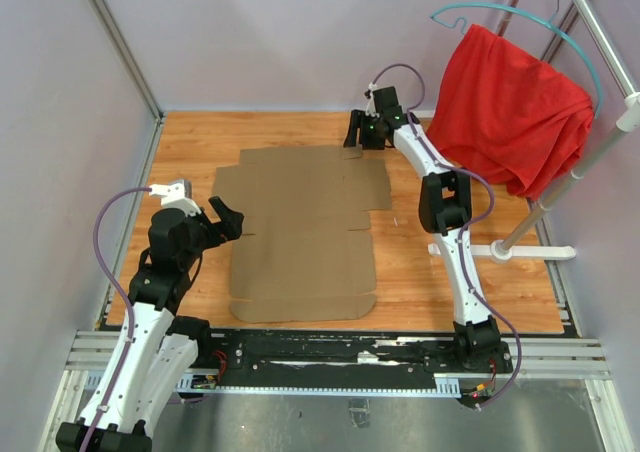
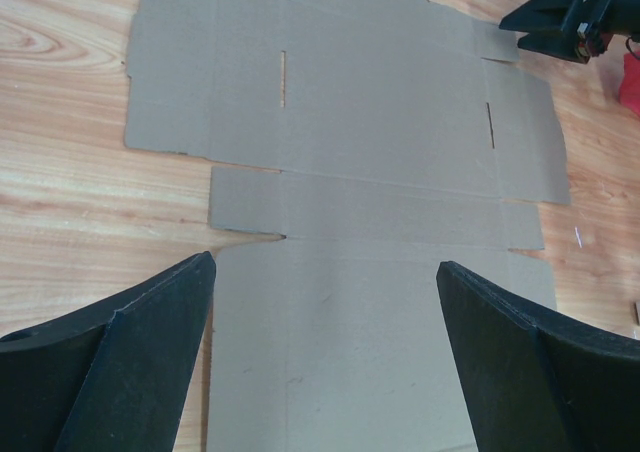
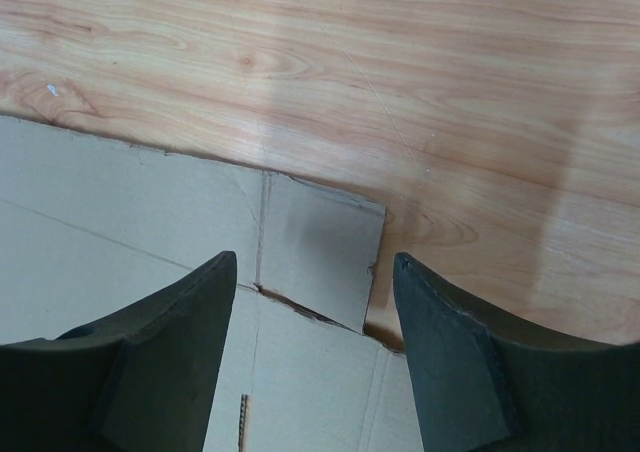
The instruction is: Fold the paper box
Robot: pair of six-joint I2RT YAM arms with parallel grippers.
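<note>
Surface: a wooden table is being shown under both arms, with its grain running across the wrist views.
Room: the table is being closed in by pale lilac walls, and a metal rail is being seen along the near edge, behind both claws.
Left claw: the left gripper is being held wide with nothing between its jaws. It is being held just off the sheet's left edge.
Box from the left claw: the paper box is being shown as a flat, unfolded brown sheet lying on the wood. In the left wrist view the sheet is being framed ahead of and below the left gripper, with flaps and slots spreading beyond the fingers.
Right claw: the right gripper is being held partly open and empty at the sheet's far right corner.
Box from the right claw: the box is being seen below and to the left of the right gripper, with a corner flap being framed between the fingers. Whether cardboard is being touched cannot be told.
Right side: a red cloth is being carried on a teal hanger from a rack, to the right of that claw and well apart from the sheet.
</note>
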